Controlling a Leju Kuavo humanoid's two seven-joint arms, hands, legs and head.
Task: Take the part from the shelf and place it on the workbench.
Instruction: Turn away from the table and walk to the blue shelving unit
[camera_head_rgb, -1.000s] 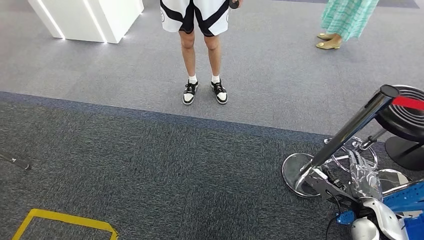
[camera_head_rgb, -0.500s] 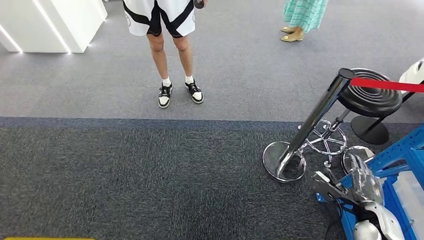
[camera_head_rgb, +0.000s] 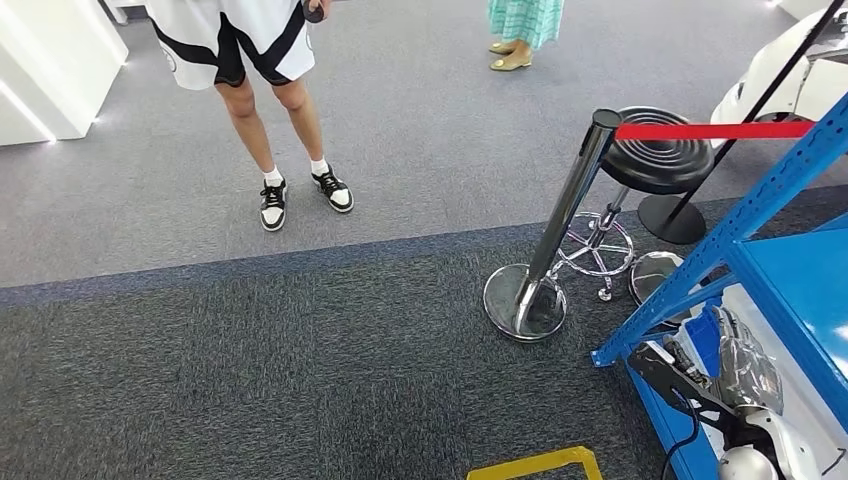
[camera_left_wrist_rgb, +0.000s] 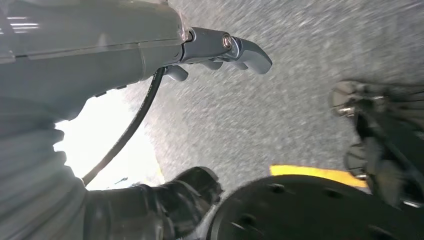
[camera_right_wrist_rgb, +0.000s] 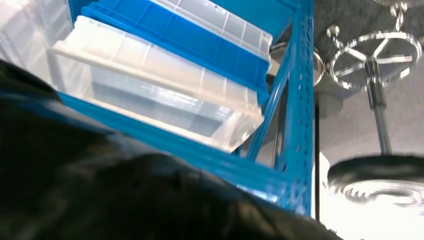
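Observation:
The blue metal shelf (camera_head_rgb: 728, 238) stands at the right edge of the head view. My right hand (camera_head_rgb: 742, 368) hangs low beside its front post, glossy fingers stretched forward with nothing seen in them. In the right wrist view the shelf frame (camera_right_wrist_rgb: 299, 100) is close. It carries a clear plastic bin (camera_right_wrist_rgb: 150, 90) and a blue bin (camera_right_wrist_rgb: 190, 35). What lies in the bins is hidden, and a dark blurred mass covers the near part of that view. My left hand (camera_left_wrist_rgb: 125, 60) hangs over the carpet, its thumb (camera_left_wrist_rgb: 242, 47) and dark fingers (camera_left_wrist_rgb: 185, 192) apart, holding nothing.
A chrome stanchion (camera_head_rgb: 560, 230) with a red belt (camera_head_rgb: 710, 130) and a black stool (camera_head_rgb: 655, 150) stand just left of the shelf. One person in black-and-white sneakers (camera_head_rgb: 270, 195) stands ahead on the left, another person (camera_head_rgb: 520, 30) farther back. A yellow floor marking (camera_head_rgb: 530, 465) lies near my feet.
The whole view has swung to the right, so the camera turned. The blue shelf now fills more of the view at the right. My right hand stays low at the right.

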